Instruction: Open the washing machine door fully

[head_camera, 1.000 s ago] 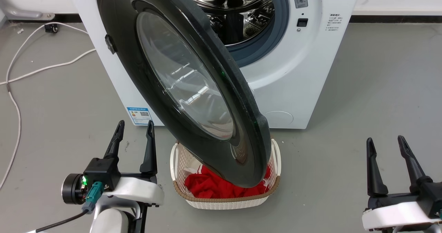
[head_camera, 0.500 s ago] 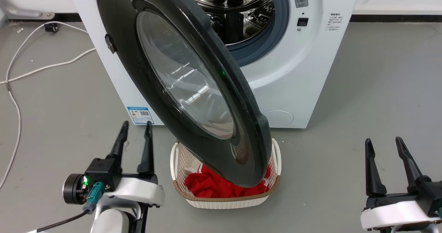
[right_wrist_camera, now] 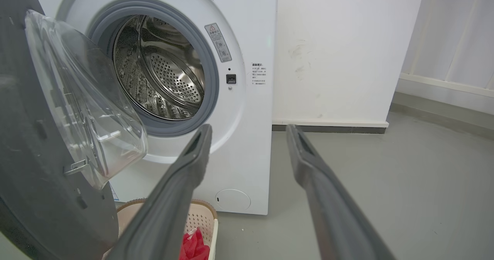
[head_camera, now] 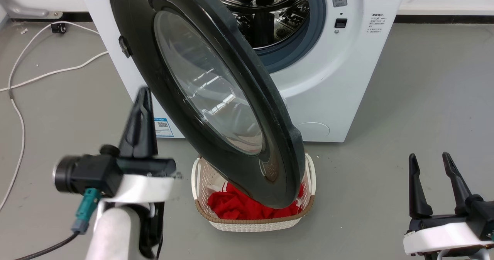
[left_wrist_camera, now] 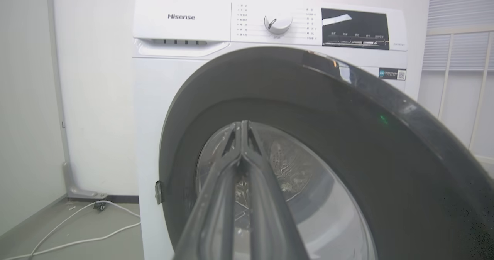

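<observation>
The washing machine door (head_camera: 208, 94), a glossy black disc with a clear glass bowl, stands swung partway out from the white washing machine (head_camera: 339, 78), over a basket. My left gripper (head_camera: 143, 92) is raised beside the door's left edge, near its hinge side, fingers shut together with nothing between them. In the left wrist view the shut left gripper (left_wrist_camera: 242, 124) points at the outer face of the door (left_wrist_camera: 347, 136); I cannot tell whether it touches. My right gripper (head_camera: 429, 157) hangs open low at the right, away from the door. In the right wrist view the right gripper (right_wrist_camera: 249, 128) faces the washer's lower right edge and the floor beside it.
A white basket (head_camera: 254, 223) with red cloth (head_camera: 235, 208) sits on the floor under the door's lower edge. White cables (head_camera: 23, 82) trail over the grey floor at the left. Bare floor lies right of the washer.
My left gripper has closed its fingers and lifted up and forward toward the door's left side. The right arm and the door have stayed put.
</observation>
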Tool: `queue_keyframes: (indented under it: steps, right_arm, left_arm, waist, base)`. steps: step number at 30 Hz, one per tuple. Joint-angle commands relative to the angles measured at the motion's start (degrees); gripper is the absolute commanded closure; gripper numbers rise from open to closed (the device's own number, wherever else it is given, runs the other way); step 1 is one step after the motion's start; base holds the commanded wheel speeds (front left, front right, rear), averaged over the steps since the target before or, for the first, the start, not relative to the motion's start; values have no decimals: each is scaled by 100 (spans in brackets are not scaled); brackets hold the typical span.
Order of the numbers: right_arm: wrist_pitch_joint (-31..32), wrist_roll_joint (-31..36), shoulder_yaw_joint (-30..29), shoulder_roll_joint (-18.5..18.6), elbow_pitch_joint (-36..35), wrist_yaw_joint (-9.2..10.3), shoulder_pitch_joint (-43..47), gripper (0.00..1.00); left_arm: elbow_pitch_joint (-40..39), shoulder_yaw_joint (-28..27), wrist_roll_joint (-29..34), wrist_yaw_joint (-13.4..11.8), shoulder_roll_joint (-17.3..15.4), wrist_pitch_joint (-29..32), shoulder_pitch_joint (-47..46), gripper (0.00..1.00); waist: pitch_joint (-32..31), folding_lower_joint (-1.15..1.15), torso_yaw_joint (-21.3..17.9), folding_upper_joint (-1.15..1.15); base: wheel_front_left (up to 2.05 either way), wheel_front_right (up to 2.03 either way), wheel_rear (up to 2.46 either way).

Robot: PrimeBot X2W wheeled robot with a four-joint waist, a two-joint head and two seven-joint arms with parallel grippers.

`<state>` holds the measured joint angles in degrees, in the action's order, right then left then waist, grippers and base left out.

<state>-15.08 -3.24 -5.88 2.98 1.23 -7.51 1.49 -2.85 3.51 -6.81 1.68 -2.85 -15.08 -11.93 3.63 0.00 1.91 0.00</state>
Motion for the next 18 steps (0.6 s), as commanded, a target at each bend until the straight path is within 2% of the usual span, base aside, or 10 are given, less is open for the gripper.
queue_keyframes:
  steps: [1, 10, 14, 18]
  right_arm:
    - [-10, -27, -3, -20, 19, 4, -39, 0]
    - [-10, -34, -43, -18, 48, 4, -88, 0]
    - [-10, -57, -40, -19, 79, 4, -87, 0]
    - [-10, -68, -19, -19, 99, 4, -74, 0]
  left_arm:
    - [-152, 22, -22, -22, -5, -13, -133, 100]
    - [-1548, 485, -61, -258, -2, -12, -1069, 100]
    - [-1833, 1042, -143, -224, -4, -11, -1476, 100]
    - [-1718, 1843, -281, -91, -4, -10, -1669, 100]
  waist:
    - [-2, 0, 6, 0]
    - [0, 0, 32, 0]
    - [-11, 0, 16, 0]
    - [-34, 0, -33, 0]
  base:
    - [0, 0, 0]
    - [0, 0, 0]
    - [0, 0, 0]
    - [0, 0, 0]
